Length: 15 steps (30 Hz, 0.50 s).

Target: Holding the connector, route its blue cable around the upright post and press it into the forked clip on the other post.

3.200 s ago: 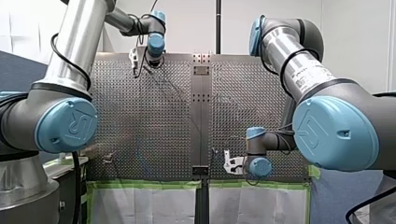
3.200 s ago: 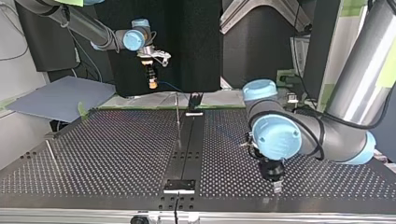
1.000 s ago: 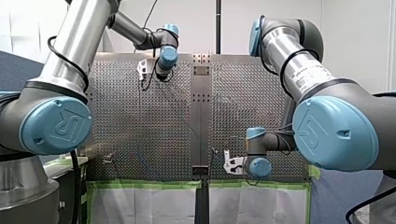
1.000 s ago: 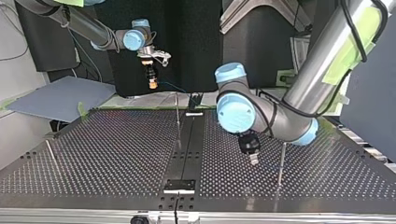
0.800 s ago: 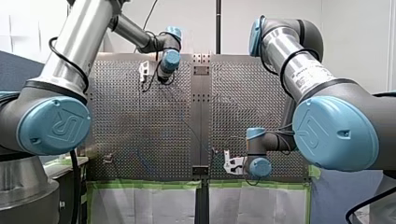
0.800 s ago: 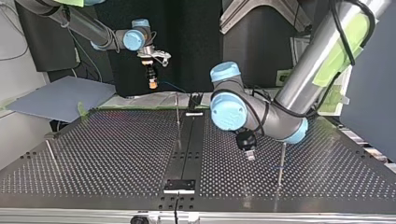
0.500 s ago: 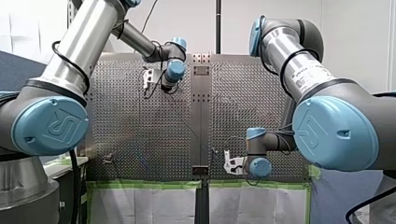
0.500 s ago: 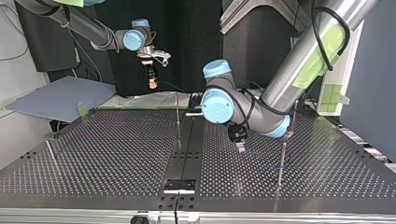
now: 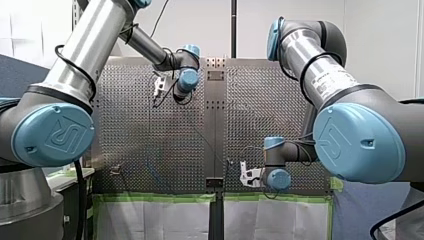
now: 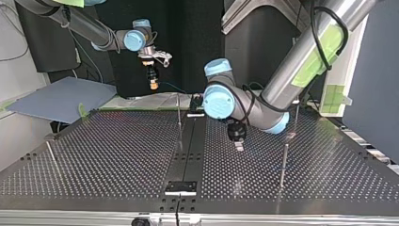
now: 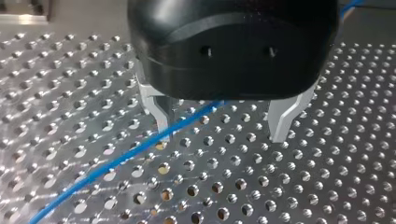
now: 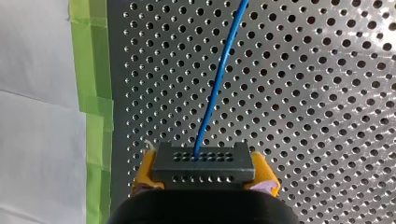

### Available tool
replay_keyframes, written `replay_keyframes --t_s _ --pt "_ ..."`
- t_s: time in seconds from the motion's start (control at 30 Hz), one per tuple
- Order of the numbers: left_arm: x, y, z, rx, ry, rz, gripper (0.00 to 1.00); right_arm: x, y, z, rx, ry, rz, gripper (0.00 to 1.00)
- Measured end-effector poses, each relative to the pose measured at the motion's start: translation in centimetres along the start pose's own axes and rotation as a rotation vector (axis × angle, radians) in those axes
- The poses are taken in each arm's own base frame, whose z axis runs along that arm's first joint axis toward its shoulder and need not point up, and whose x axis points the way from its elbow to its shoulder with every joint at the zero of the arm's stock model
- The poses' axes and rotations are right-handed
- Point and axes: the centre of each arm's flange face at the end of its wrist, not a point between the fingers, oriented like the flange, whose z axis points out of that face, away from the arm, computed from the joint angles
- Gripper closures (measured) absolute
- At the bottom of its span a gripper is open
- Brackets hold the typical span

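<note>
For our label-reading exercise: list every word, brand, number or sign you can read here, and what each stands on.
"UR": tilted emblem on my left arm's blue joint cap.
Printed strip on my right arm's silver tube: too blurred to read.
Both wrist views: no text.

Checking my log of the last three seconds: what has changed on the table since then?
My left gripper swept over the table towards the top view's left and further back, open, holding nothing. My right gripper stayed put, shut on the connector; the cable still runs from it.
</note>
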Motion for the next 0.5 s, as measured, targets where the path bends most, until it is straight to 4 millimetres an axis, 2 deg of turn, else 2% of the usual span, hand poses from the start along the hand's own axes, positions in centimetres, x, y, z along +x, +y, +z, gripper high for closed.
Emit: replay_keyframes --t_s 0.5 --pt "2.2 -0.1 -0.1 -0.009 0.001 0.136 0.01 0.0 -0.1 0.0 0.002 -0.002 -0.004 1.00"
